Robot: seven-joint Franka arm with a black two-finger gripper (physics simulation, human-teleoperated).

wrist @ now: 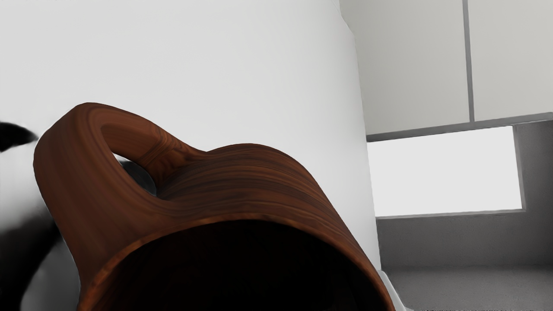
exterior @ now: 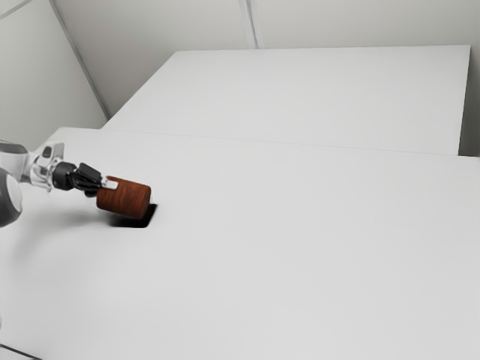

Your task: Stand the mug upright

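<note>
You have the mug (exterior: 126, 199) left of centre in the exterior view, held over on its side rather than upright, its far end dipping a little toward that view's right. The gripper (exterior: 107, 183) is at its other end, with the arm (exterior: 13, 166) coming in from the left edge. You can't tell from these views how far open the gripper is, but it has hold of the mug, up off the table. In your wrist view, the mug's open mouth (wrist: 242, 268) faces the camera, and the handle (wrist: 60, 172) stands out from its side. A black patch (exterior: 135, 222) lies just below the mug on the white table (exterior: 285, 247); it looks like shadow, though you can't be certain.
</note>
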